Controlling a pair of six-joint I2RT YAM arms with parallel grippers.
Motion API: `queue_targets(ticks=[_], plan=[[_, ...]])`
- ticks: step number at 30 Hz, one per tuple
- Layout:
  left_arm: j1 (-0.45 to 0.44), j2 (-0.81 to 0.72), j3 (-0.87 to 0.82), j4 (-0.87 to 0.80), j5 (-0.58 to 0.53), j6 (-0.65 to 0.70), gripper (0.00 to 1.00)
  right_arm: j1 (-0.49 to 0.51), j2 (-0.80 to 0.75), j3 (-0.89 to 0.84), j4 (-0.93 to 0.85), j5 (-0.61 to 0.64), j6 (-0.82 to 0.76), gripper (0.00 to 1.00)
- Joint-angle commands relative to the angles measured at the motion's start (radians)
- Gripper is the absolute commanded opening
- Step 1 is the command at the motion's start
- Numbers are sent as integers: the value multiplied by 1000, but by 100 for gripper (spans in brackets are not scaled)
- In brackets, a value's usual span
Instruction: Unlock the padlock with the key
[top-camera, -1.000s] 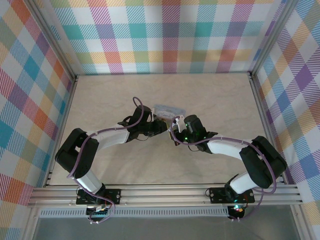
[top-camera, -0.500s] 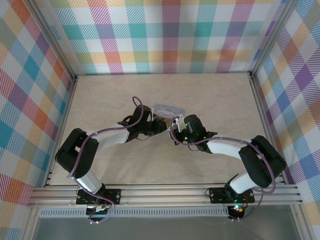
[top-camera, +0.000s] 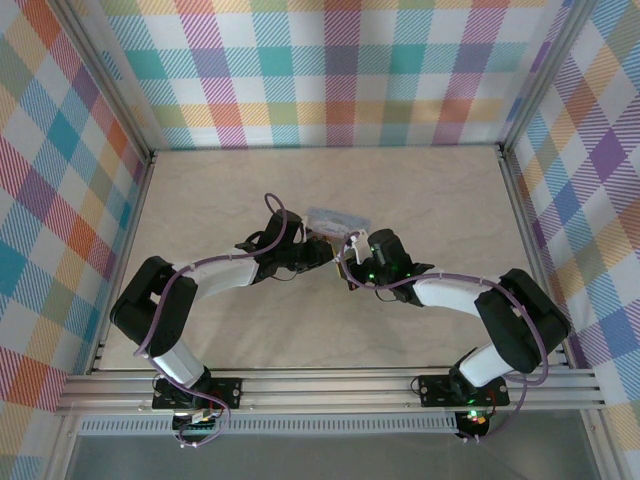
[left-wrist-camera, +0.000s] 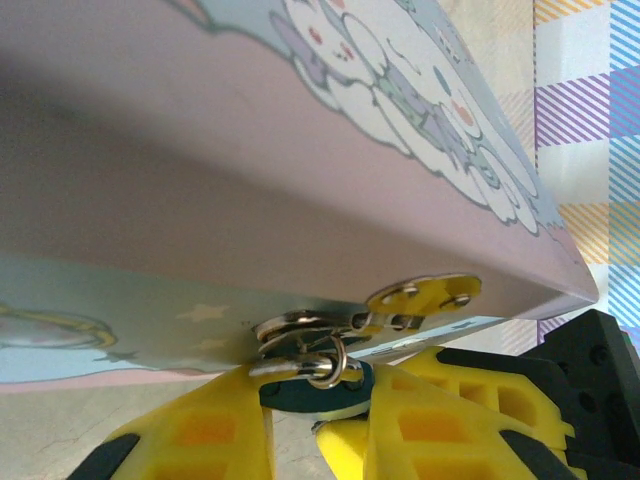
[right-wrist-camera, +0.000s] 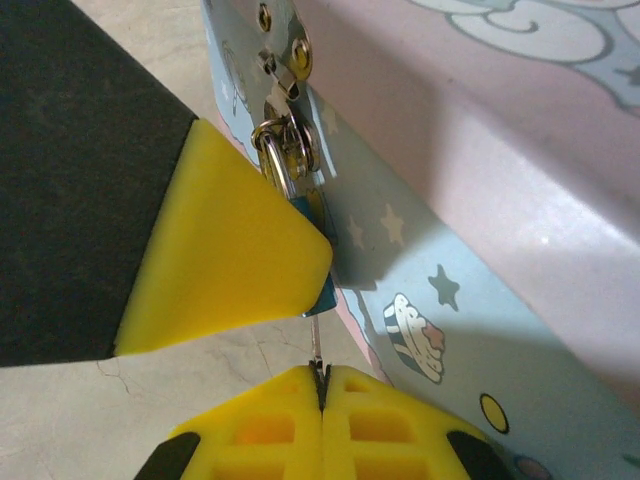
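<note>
The left gripper (left-wrist-camera: 318, 402) is pinching the padlock (left-wrist-camera: 300, 392), its yellow fingers (left-wrist-camera: 215, 435) closing on either side of the small blue body. In the left wrist view the silvery shackle is hanging just above the fingertips, threaded through the ring of the hasp (left-wrist-camera: 425, 292) on the tin (left-wrist-camera: 200, 180), whose pink cartoon lid is looming directly above and ahead of the gripper. The keyhole end of the lock is sitting hidden behind the fingers there.

The right wrist view is supplying that missing part. The right gripper (right-wrist-camera: 322, 385) is holding its yellow pads pressed together on the key (right-wrist-camera: 317, 345), a thin sliver standing straight up out of the seam between them. Its tip is reaching the underside of the padlock, just ahead of the fingertips; whether it is seated in the keyhole I cannot tell. One left finger is covering much of the lock body on that side.

From above, the two grippers are meeting tip to tip at the near side of the tin on the table (top-camera: 420, 190), the padlock and key being too small to make out.
</note>
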Motion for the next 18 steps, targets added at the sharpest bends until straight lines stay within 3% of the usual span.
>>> queue_targets(ticks=[1,18], plan=[[-18,2,16,32,67,4,22,-7,-14,71,148,-73,31,2],[-18,3,1,48,58,0,22,-55,-6,64,113,-159,110,1]])
